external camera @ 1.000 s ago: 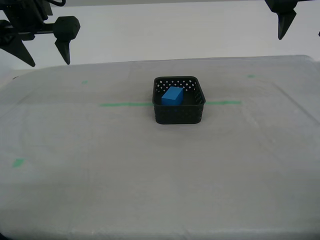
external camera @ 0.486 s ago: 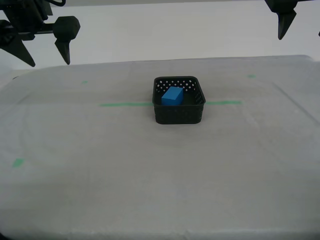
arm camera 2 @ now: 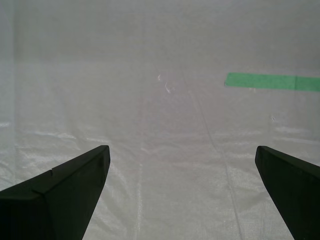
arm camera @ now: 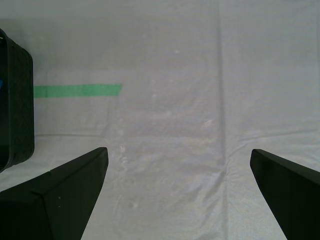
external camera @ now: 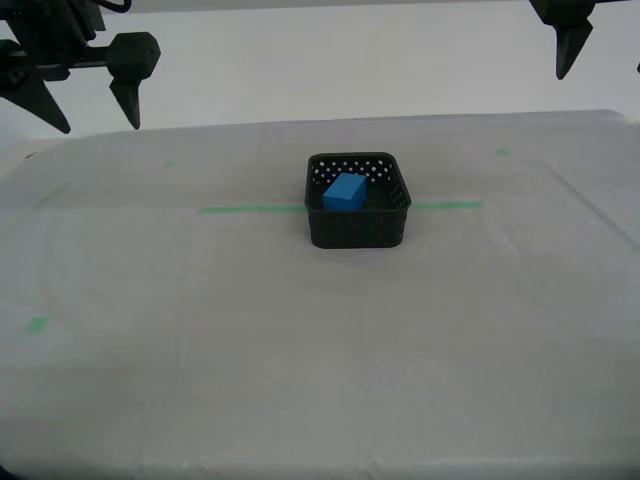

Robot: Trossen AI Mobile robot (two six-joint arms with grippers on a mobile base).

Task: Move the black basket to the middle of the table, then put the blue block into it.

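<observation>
Black basket [external camera: 358, 232]: upright on the counter [external camera: 300, 350], about the middle, astride the green tape line [external camera: 250, 209], which shows on the exterior view's left and right of it.

Blue block [external camera: 345, 191]: inside the basket, on its floor, top face showing above the near wall.

My first pincer [arm camera: 179, 151]: wide apart, nothing between the tips; bare counter beneath, a side wall of the basket [arm camera: 17, 110] at the frame edge, a strip of green tape [arm camera: 77, 90] running out from it.

My second pincer [arm camera 2: 182, 148]: wide apart, holding nothing; bare counter beneath, the end of a green tape strip [arm camera 2: 270, 81] farther off.

Two arms: raised above the far corners of the counter in the exterior view, well apart from the basket.
</observation>
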